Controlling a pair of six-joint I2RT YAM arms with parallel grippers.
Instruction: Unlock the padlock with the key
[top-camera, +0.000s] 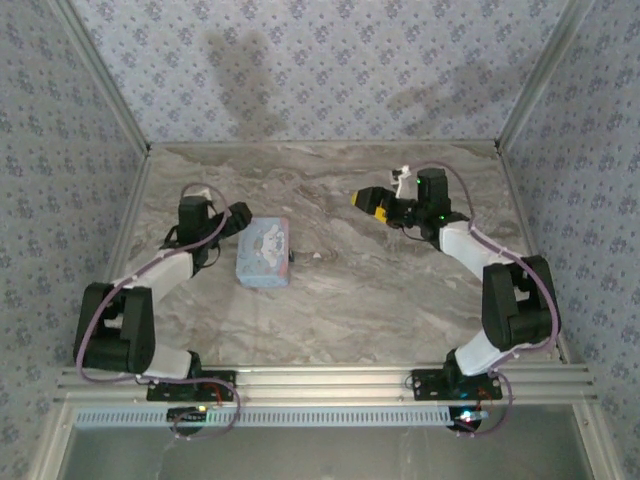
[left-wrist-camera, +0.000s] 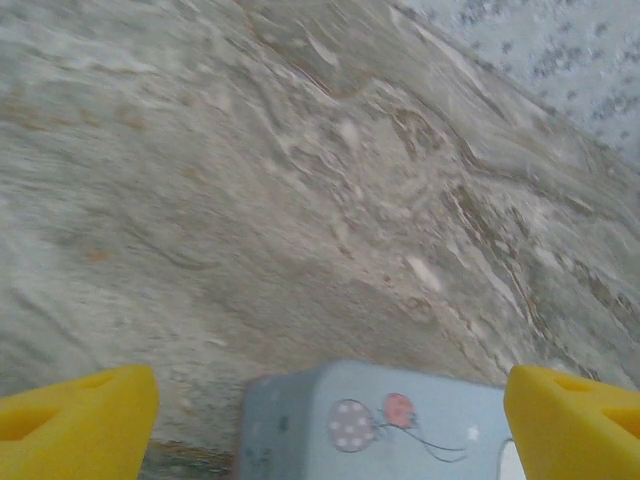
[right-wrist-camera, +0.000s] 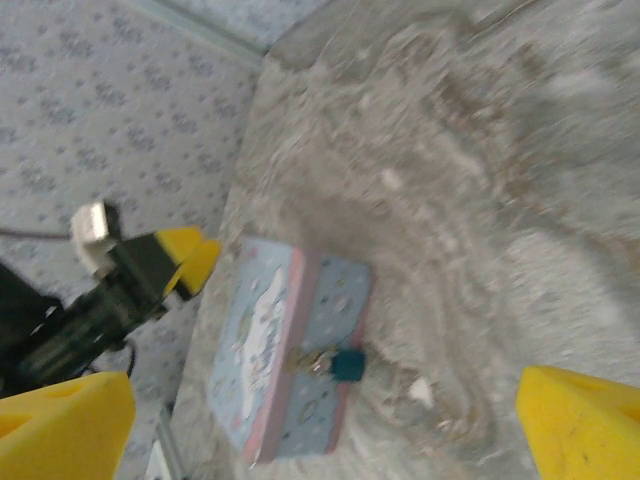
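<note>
The tin (top-camera: 263, 253) is pale blue, cartoon-printed; the padlock (right-wrist-camera: 348, 365) dark teal — the table (top-camera: 350, 310) marbled grey.

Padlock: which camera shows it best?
Right wrist: the padlock reads as a dark teal block against the tin. Top external gives a dark speck beside the tin. Left wrist catches the tin's corner.

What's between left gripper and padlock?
The tin. In the right wrist view it lies between the left gripper and the padlock, which sits at the tin's opposite side.
</note>
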